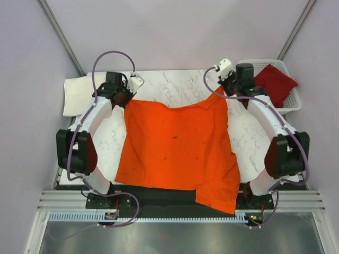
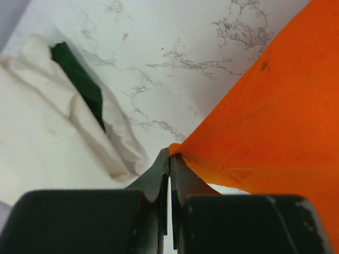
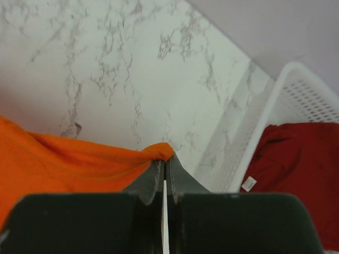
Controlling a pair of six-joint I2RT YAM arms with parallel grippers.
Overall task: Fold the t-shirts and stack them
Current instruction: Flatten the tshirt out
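The bright orange t-shirt [image 1: 177,148] hangs spread between both grippers, its lower edge draped over the table's near edge. My left gripper [image 1: 125,99] is shut on its far left corner [image 2: 183,145]. My right gripper [image 1: 225,90] is shut on its far right corner [image 3: 159,152]. The cream-white t-shirt [image 1: 82,92] lies folded at the far left of the table, seen also in the left wrist view [image 2: 47,132] with a dark green patch showing inside it. The dark red t-shirt [image 1: 274,83] lies in the basket, seen also in the right wrist view [image 3: 302,169].
The white plastic lattice basket [image 1: 290,106] stands at the far right of the marble table [image 1: 180,87]; its rim shows in the right wrist view [image 3: 265,121]. The arm bases sit on the dark rail at the near edge.
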